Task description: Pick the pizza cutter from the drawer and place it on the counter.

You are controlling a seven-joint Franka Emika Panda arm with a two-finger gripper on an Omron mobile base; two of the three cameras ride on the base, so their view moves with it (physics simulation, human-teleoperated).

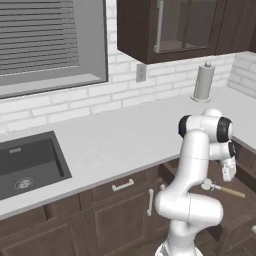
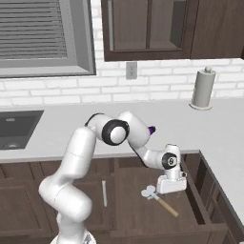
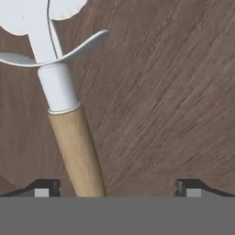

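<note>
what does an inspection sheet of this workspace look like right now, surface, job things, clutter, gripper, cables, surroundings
surface: the counter is light grey-white with a dark sink inset at its left.
job's things: the pizza cutter lies flat on the floor of the open drawer, wheel toward the cabinets, not lifted.
clutter: a small purple object shows behind the arm; paper towel roll upright on the counter.
gripper: the gripper hangs low over the cutter's wooden handle, jaws open, handle nearer one fingertip.
cables: nothing seen.
surroundings: brick backsplash, window with blinds, wall outlet, dark upper cabinets.
</note>
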